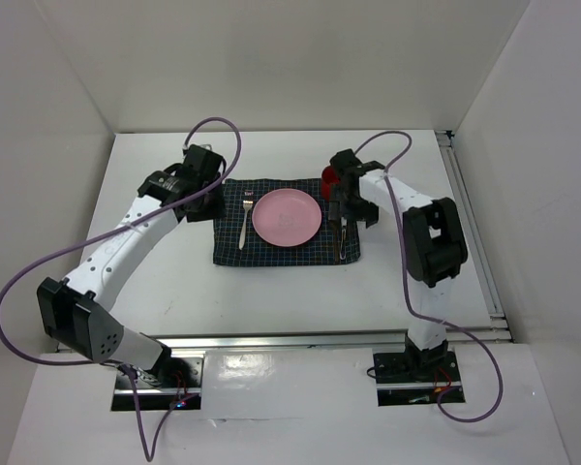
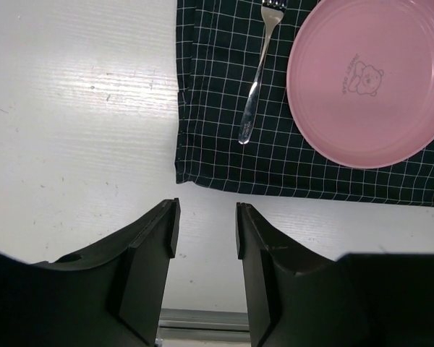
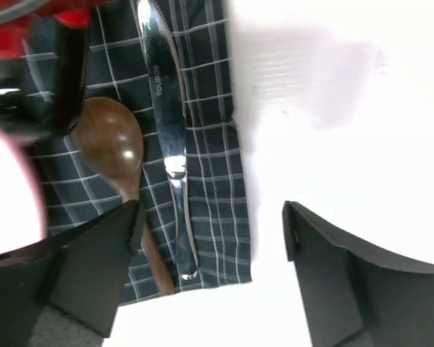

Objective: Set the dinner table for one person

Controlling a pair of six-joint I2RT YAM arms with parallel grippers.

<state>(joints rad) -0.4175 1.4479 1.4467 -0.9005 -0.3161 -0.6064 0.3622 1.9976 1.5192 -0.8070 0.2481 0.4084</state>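
Note:
On the white dinner table [image 1: 271, 291] lies a dark checked placemat [image 1: 234, 247]. A pink plate [image 1: 287, 217] sits in its middle, with a metal fork [image 1: 246, 207] to the left. A knife [image 3: 170, 130] and a wooden spoon [image 3: 116, 152] lie side by side along its right edge. My left gripper [image 2: 207, 217] hovers open and empty over bare table [image 2: 79, 108], just off the mat's left edge [image 2: 217, 144]; the fork [image 2: 257, 79] and plate [image 2: 369, 79] lie beyond it. My right gripper [image 3: 213, 228] is open wide above the mat's right corner [image 3: 210, 188], holding nothing.
A red cup [image 1: 329, 178] stands at the placemat's far right corner, close to my right wrist, and shows blurred in the right wrist view [image 3: 65, 11]. An aluminium rail [image 1: 300, 339] runs along the table's near edge. White walls enclose the table.

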